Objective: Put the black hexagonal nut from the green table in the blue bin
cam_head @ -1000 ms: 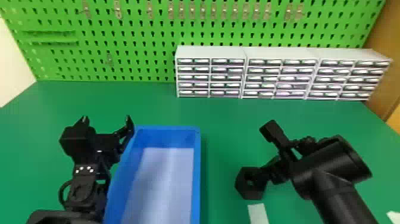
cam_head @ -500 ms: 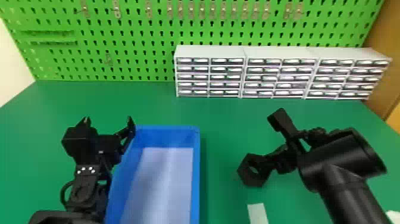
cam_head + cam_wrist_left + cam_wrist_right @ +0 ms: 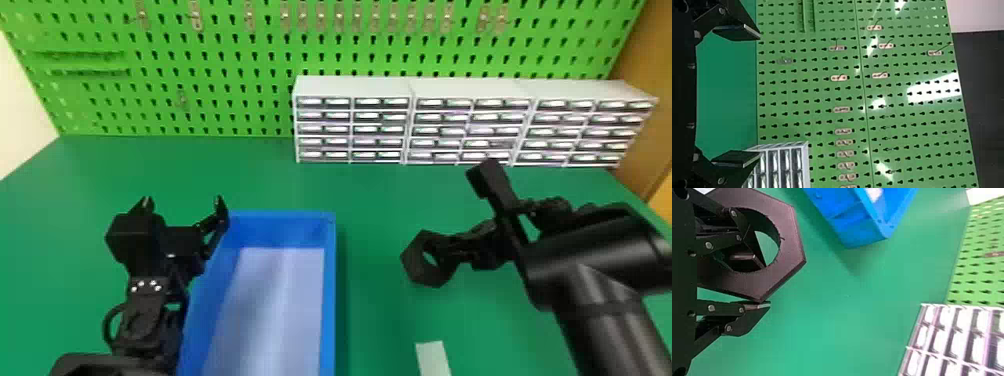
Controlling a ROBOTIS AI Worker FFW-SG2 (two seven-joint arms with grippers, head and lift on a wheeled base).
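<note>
My right gripper is shut on the black hexagonal nut, which hangs tilted above the table, to the right of the blue bin. The right wrist view has my right gripper clamping one side of the nut, one finger through its hole and the other against its outer face. Beyond them is a corner of the bin. My left gripper stands open by the bin's left wall, nothing between its fingers; in the left wrist view the left gripper has its fingers wide apart.
Three grey drawer cabinets stand along the back of the green table, before a green pegboard. A pale strip lies near the front edge, right of the bin.
The right gripper has lifted, carrying the nut up off the table, and the nut has tilted along the way. The left arm has stayed almost still.
</note>
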